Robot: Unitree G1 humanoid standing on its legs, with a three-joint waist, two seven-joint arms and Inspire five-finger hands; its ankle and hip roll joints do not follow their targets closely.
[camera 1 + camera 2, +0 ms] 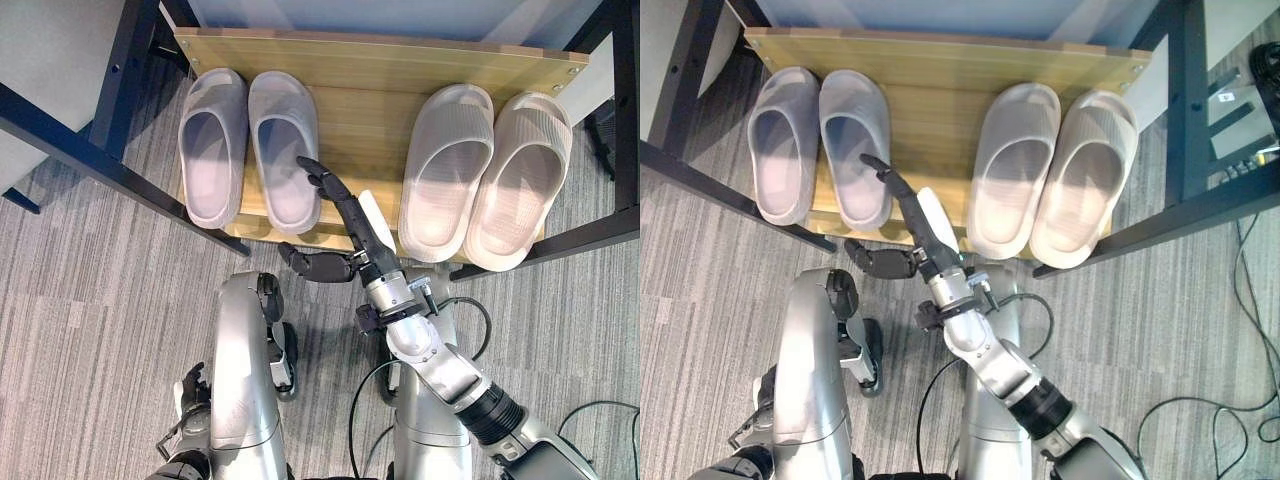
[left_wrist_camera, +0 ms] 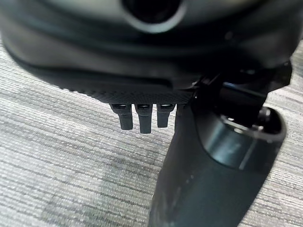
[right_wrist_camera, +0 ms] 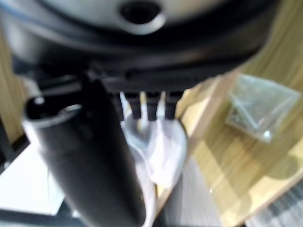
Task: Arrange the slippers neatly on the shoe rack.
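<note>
You see the wooden shoe rack shelf [image 1: 380, 70] across the frame's top, carrying a grey slipper pair [image 1: 248, 145] at left and a beige slipper pair [image 1: 485, 175] at right, above grey carpet [image 1: 90, 330].

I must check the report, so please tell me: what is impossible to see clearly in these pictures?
- Whether the right hand touches the grey slipper: eye views look from above.
- Small clear packet contents: right wrist view, blurred.
- Left hand fingertips: partly behind the left leg.
</note>
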